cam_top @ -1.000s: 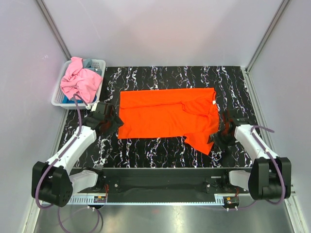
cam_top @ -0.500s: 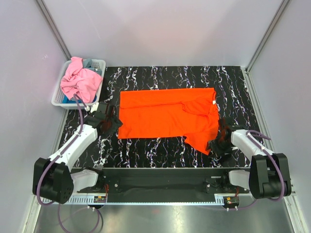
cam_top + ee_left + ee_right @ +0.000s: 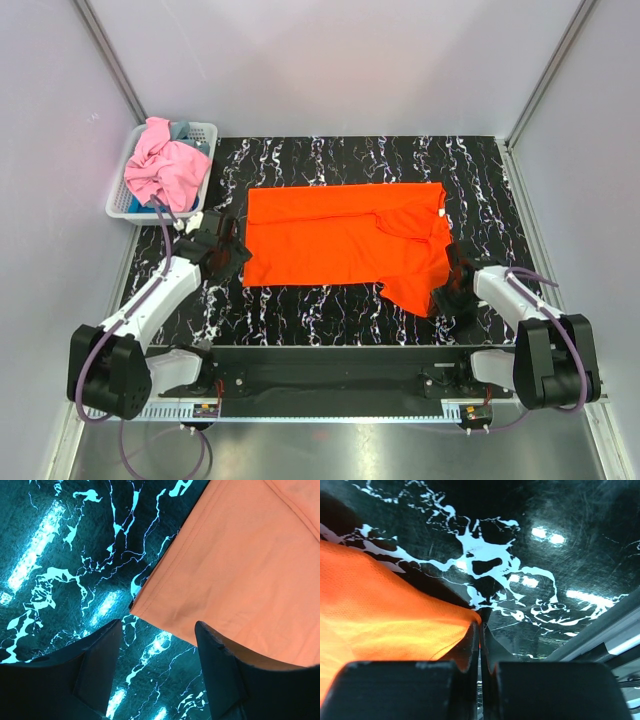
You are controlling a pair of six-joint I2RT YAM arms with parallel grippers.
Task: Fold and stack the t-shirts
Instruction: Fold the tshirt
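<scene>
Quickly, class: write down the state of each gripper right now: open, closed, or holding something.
Left gripper: open, holding nothing, at a corner of the orange t-shirt.
Right gripper: closed on the orange t-shirt's edge.
</scene>
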